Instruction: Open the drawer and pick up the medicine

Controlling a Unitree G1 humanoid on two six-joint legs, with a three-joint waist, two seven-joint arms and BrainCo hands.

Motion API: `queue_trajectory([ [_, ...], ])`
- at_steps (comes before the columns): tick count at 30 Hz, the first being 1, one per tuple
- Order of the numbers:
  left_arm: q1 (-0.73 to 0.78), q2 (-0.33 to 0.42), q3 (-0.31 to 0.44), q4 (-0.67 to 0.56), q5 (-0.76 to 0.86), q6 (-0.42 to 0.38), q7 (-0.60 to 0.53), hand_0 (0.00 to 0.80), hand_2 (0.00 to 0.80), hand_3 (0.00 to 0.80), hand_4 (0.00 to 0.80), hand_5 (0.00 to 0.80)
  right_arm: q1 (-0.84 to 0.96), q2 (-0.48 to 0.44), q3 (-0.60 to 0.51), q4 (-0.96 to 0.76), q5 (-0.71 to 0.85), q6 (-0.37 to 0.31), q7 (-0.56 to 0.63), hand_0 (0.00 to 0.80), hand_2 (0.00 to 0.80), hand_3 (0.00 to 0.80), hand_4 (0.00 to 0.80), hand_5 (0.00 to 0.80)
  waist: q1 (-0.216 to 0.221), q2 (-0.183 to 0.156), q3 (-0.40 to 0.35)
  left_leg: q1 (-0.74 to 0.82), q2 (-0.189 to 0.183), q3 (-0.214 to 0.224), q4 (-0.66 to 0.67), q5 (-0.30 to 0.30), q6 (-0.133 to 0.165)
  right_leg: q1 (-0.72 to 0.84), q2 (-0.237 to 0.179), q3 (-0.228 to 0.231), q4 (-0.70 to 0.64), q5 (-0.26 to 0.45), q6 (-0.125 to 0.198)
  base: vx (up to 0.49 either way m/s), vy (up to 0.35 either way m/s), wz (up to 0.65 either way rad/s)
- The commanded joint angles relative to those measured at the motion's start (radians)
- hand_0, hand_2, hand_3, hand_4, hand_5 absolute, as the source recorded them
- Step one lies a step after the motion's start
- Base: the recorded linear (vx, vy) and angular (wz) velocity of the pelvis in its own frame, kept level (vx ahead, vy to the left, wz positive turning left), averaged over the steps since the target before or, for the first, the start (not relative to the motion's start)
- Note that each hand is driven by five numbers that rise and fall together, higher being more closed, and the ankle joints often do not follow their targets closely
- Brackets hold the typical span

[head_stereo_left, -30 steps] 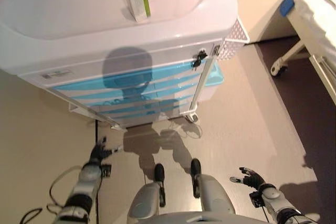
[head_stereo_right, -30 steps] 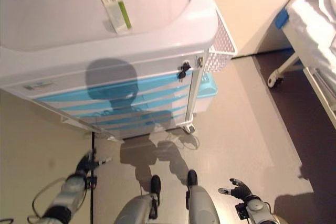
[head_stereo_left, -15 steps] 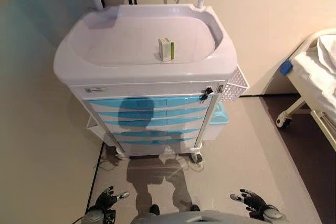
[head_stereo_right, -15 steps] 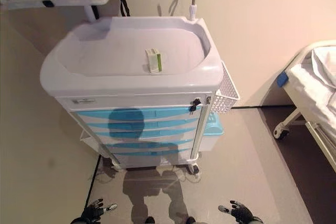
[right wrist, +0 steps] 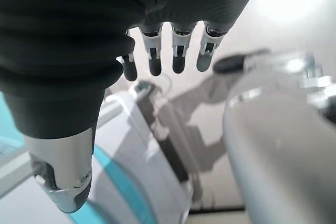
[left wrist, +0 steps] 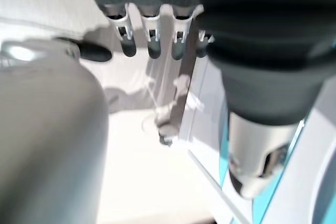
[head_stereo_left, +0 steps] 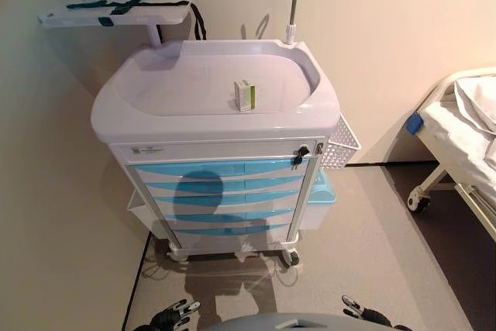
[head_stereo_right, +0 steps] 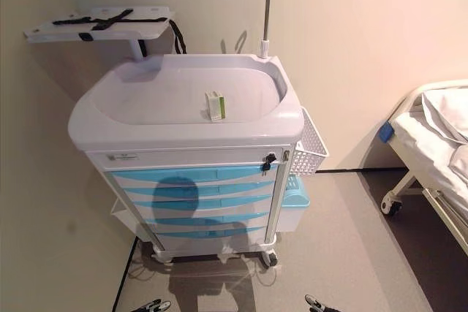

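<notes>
Hanging low at the bottom edge of the head views, the left robot hand (head_stereo_left: 177,316) holds nothing; its own wrist view shows the fingers (left wrist: 127,35) straight and spread in a row, the thumb apart from them, with only floor and the foot of the cart past them. The right robot hand (head_stereo_left: 364,315) is likewise low at the bottom edge on the robot's right, empty, its fingers (right wrist: 178,51) extended and relaxed and its thumb held clear. Both hands are well apart from the cart and touch nothing.

Ahead of them stands a white medical cart (head_stereo_left: 217,122) on castors, with a stack of light-blue drawers (head_stereo_left: 225,195) on its front, all of them closed. A small lock with a dark key (head_stereo_left: 297,158) sits at the upper right corner of the drawer front. The cart's top is a shallow moulded tray (head_stereo_left: 155,87), and the medicine box (head_stereo_left: 246,95), white with a green side, stands upright on it near the front rim, a little right of centre. A white perforated basket (head_stereo_left: 341,145) hangs on the cart's right side, with a light-blue bin (head_stereo_left: 321,191) below it. A thin pole (head_stereo_right: 265,12) rises from the cart's back right corner, and a side shelf (head_stereo_left: 116,7) with dark straps stands out behind its left end. A bed (head_stereo_left: 465,145) on wheels shows on the far right, against the beige wall.
</notes>
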Motion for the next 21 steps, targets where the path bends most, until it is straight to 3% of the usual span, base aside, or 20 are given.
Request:
queue_trajectory([
  [1,-0.041,0.015,0.073,0.024,-0.082,0.018,-0.093,0.0,0.0,0.0,0.0,0.0,-0.033,0.022,-0.012,0.015,0.081,0.059,0.087,0.0,0.0,0.0,0.0,0.0,0.015,-0.046,-0.008,-0.002,-0.057,0.031,0.004,-0.034,0.025,-0.033,-0.015,0.005,-0.003,0.048,0.072,0.0,0.0,0.0],
  [5,-0.038,0.018,0.084,0.012,-0.153,0.044,-0.161,0.0,0.0,0.0,0.0,0.0,-0.016,0.029,0.016,-0.031,0.135,0.136,0.184,0.0,0.0,0.0,0.0,0.0,0.015,-0.049,-0.014,0.0,-0.059,0.028,0.002,-0.035,0.026,-0.03,-0.014,0.007,-0.008,0.048,0.072,0.009,0.003,0.0],
  [16,-0.002,-0.007,0.061,-0.052,-0.357,0.131,-0.321,0.0,0.0,0.0,0.0,0.0,0.03,0.056,0.032,-0.183,0.379,0.247,0.28,0.0,0.0,0.0,0.0,0.0,0.01,-0.048,-0.008,0.01,-0.059,0.03,-0.003,-0.038,0.024,-0.023,-0.015,0.01,-0.012,0.048,0.077,0.0,0.0,0.0],
  [21,0.018,-0.026,0.054,-0.091,-0.428,0.153,-0.343,0.0,0.0,0.0,0.0,0.0,0.048,0.076,0.022,-0.223,0.452,0.259,0.282,0.0,0.0,0.0,0.0,0.0,0.006,-0.048,-0.006,0.012,-0.06,0.031,-0.003,-0.039,0.023,-0.021,-0.014,0.013,-0.012,0.046,0.077,0.0,0.0,0.0],
])
